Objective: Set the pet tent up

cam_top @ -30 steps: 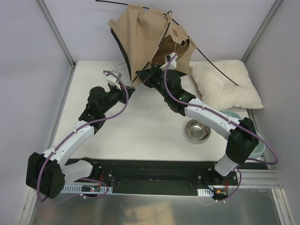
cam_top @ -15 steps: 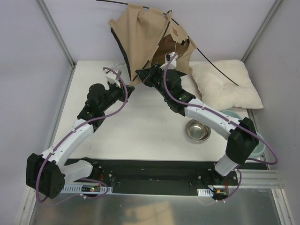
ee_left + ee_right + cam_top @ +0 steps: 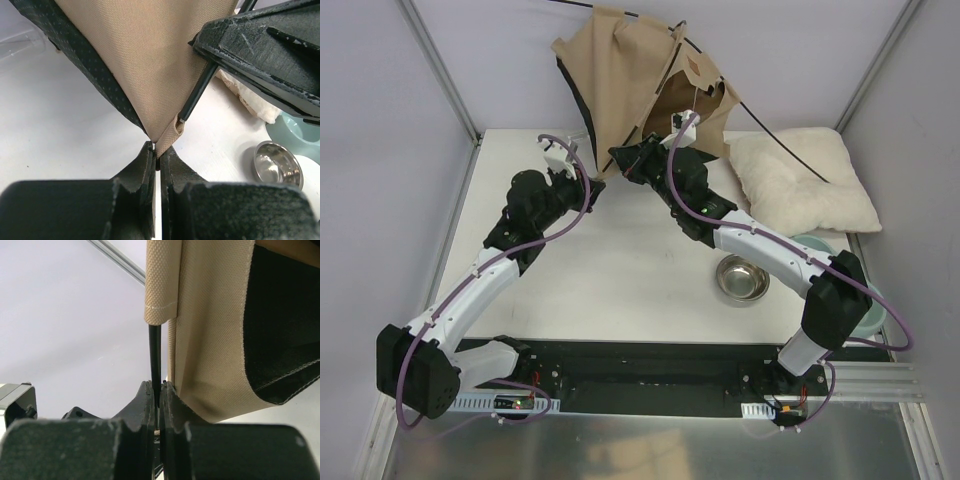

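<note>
As we shift the left fingers (image 3: 140, 172) forward, pinching the pet tent (image 3: 150, 60) corner, the right fingers' (image 3: 142, 407) clamped pole (image 3: 155, 355) tip reaches its pocket (image 3: 171, 134).

The left gripper (image 3: 156, 159) pinches the pet tent's (image 3: 150, 60) lowest corner, just below a black pole's (image 3: 197, 92) tip.
</note>
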Tool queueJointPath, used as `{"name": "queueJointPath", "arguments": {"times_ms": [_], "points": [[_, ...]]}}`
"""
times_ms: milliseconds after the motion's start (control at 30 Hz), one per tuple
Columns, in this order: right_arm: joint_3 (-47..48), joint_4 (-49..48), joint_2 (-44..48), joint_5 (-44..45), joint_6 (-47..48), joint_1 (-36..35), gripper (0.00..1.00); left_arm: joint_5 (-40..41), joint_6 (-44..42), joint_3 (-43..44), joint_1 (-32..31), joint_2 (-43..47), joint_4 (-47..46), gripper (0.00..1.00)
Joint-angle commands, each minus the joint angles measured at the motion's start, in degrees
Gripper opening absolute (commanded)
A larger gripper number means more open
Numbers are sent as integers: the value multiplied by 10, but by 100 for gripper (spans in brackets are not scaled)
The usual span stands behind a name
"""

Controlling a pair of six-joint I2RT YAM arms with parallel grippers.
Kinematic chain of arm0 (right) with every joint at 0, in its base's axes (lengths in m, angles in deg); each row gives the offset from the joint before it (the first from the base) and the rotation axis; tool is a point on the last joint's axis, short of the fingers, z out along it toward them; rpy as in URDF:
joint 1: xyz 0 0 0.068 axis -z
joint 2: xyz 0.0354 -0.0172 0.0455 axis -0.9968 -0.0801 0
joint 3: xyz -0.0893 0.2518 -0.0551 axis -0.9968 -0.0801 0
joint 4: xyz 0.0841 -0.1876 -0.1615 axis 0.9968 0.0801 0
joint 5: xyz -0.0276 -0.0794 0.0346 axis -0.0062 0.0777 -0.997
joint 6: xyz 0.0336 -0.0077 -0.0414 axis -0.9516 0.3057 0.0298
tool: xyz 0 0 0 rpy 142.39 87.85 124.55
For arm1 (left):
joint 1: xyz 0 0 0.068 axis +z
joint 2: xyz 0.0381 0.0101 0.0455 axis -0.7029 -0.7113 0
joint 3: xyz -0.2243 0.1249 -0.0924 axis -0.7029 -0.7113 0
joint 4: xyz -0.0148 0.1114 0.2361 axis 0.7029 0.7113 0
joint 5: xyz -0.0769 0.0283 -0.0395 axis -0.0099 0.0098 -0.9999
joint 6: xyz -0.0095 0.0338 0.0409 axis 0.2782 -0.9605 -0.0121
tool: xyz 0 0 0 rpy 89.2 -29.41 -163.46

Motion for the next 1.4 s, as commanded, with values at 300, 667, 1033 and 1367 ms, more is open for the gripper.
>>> {"name": "queueJointPath", "arguments": {"times_ms": [300,667,1033,1367], "points": [[29,-64,-4,64,34,23,0,-25,18,36,9,1,47,0],[37,-43,-19,103,52,18,0,-37,13,38,9,8,53,0],[63,-42,-32,20,63,13,0,-42,8,42,9,0,63,0],[64,-14,-45,-18,96,5,0,-42,2,54,9,-1,75,0]]}}
